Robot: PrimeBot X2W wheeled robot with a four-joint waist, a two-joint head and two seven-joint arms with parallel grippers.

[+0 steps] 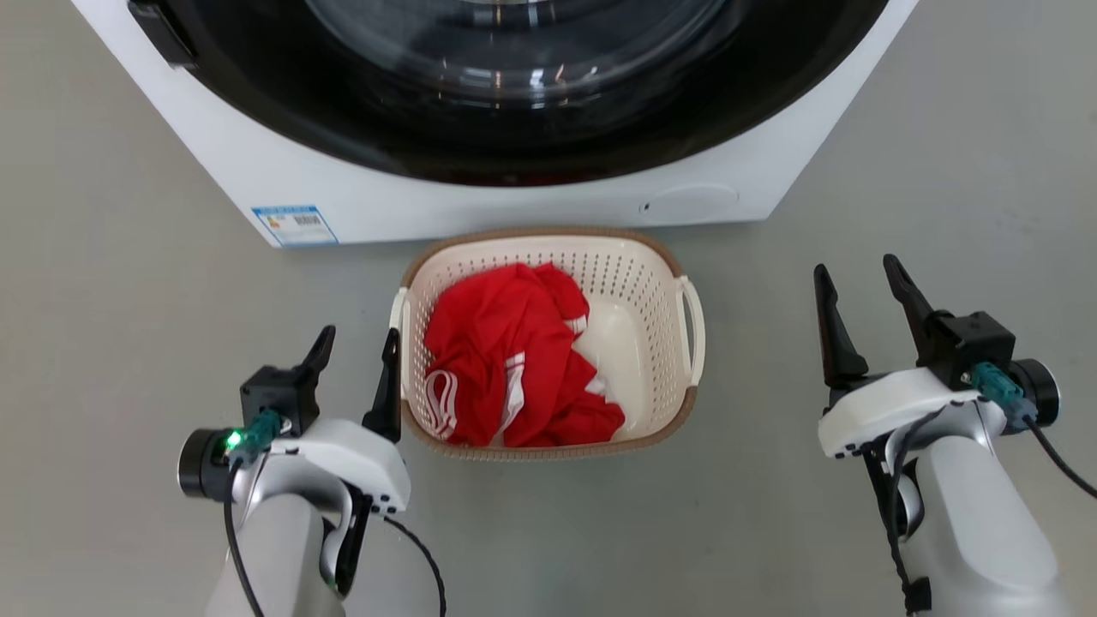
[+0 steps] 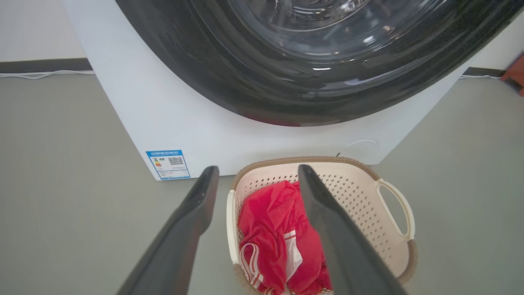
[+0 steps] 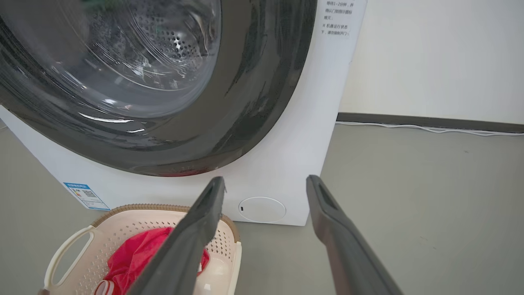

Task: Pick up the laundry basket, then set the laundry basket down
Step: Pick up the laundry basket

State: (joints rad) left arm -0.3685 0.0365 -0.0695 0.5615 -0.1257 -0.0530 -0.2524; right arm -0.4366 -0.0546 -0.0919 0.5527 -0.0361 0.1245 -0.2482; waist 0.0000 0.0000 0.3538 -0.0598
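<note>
**Lining up on the basket, nothing gripped yet**

I see the laundry basket (image 1: 626,274) on the floor (image 1: 128,274) just in front of the washing machine (image 1: 514,201), with a red garment (image 1: 501,360) heaped inside. My left gripper (image 1: 360,334) is spread and empty, its inner finger just beside the basket's left handle (image 1: 397,319). My right gripper (image 1: 857,266) is also spread and empty, well apart from the right handle (image 1: 696,330) (that side needs the bigger move). I judge this the approach: next, bring each gripper onto a handle, close, and lift evenly.
</note>
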